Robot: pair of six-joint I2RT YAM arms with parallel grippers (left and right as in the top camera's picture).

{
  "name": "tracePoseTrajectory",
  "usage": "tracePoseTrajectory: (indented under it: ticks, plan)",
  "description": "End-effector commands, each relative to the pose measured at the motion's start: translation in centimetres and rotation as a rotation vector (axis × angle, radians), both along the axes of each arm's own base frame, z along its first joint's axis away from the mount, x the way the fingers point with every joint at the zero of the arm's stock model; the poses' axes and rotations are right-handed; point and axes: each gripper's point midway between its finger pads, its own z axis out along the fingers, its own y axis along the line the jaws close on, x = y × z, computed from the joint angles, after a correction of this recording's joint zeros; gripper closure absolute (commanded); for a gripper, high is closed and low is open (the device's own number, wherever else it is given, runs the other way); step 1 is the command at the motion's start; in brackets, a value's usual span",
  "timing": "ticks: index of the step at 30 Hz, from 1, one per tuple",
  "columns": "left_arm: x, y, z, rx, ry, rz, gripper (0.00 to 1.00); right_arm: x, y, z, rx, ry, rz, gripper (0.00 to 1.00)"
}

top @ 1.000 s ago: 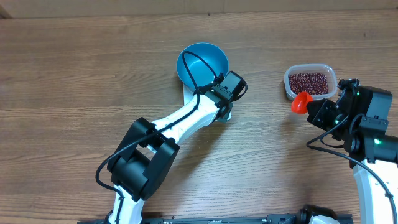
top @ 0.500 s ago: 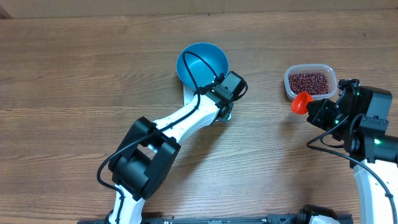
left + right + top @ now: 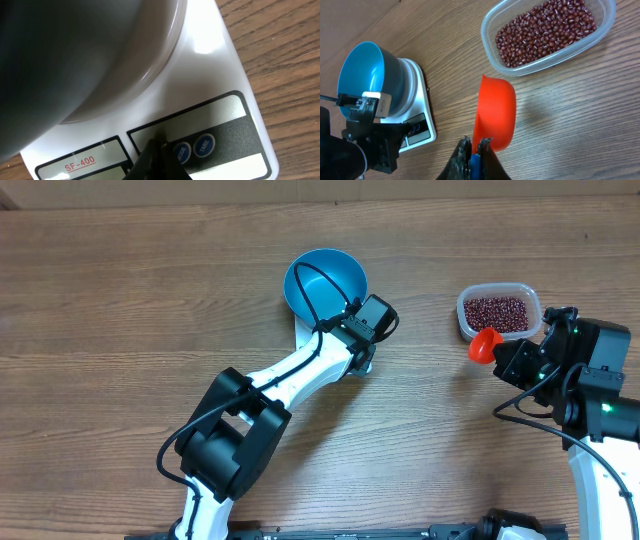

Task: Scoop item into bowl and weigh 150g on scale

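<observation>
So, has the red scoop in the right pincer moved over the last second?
No. In the overhead view the red scoop sits at the same spot as before, by the lower-left corner of the clear tub, which has not shifted either.

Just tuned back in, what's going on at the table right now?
The left gripper is shut, with its tip down on the scale front panel, right beside the two round buttons. I cannot tell whether it is pressing. The blue bowl sits on the scale and no beans show in it. The right gripper is shut on the handle of the red scoop, which is empty and held beside the clear tub of beans.
</observation>
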Motion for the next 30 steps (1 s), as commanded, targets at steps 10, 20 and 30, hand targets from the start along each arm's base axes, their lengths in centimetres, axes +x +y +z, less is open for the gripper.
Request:
tracePoseTrajectory:
  ticks: [10,20,30]
  plan:
    - [-0.6,0.2,-1.8,0.031,0.049,-0.015,0.96,0.5,-0.3,1.4,-0.015,-0.037,0.000,0.96]
    - [-1.7,0.4,-0.9,0.048,0.086,-0.051,0.96,0.7,-0.3,1.6,-0.015,-0.048,-0.002,0.96]
    - [-1.8,-1.4,6.7,-0.067,-0.042,-0.090,0.96,0.7,-0.3,1.6,-0.015,-0.045,-0.003,0.96]
